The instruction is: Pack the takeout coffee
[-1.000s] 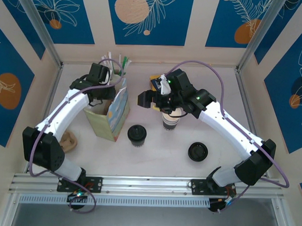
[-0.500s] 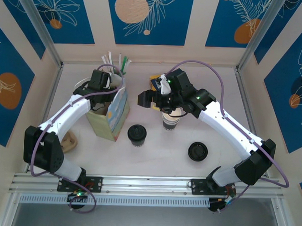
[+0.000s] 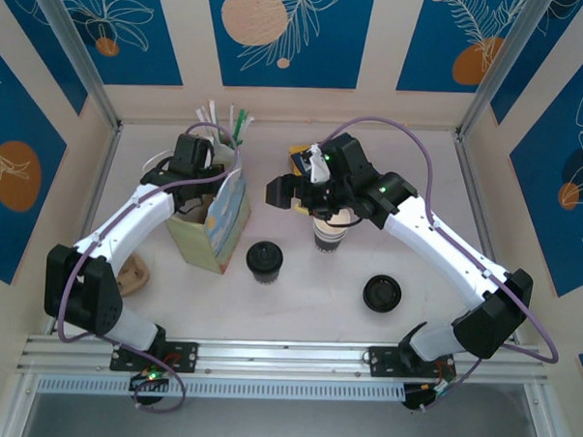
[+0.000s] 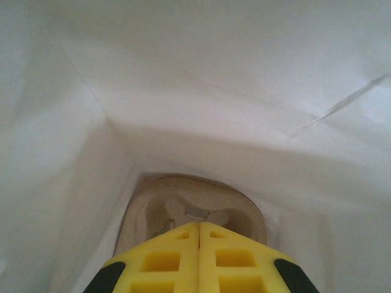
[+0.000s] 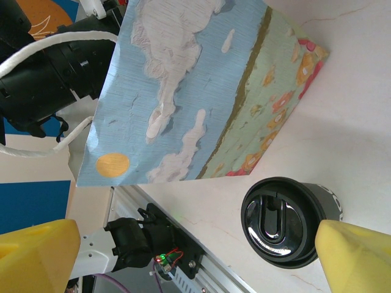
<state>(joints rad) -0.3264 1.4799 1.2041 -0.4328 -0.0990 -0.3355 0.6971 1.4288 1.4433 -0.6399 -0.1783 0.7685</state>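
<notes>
Takeout coffee: the takeout coffee, a small disposable cup with a round black plastic lid (image 3: 265,259), stands upright on the pale table (image 3: 316,312). It is outside the bag, just beside its near right corner.
Bag: the paper gift bag, printed with blue sky, white clouds and a flowered field (image 5: 195,91), stands upright to the left of the takeout coffee with its mouth open to the top.
Left gripper: the left gripper (image 4: 199,244) reaches down into the bag's white interior. Its yellow fingers are pressed together with nothing between them. Beyond the fingertips a beige moulded pulp piece (image 4: 189,204) lies on the bag floor.
Right gripper: the right gripper (image 5: 195,262) is spread wide, with a yellow finger at each edge of the wrist view, and holds nothing. The lidded cup sits near its right-hand finger; whether they touch cannot be told.
Cup stack: a stack of nested, lidless, white-rimmed paper cups (image 3: 329,235) stands upright to the right of the takeout coffee, partly under the right arm's wrist.
Loose lid: a loose black plastic lid (image 3: 381,293) lies flat on the table, to the right of the takeout coffee and the cup stack and nearer the arm bases, apart from them.
Back of table: white and green sticks (image 3: 223,119) stand behind the bag.
</notes>
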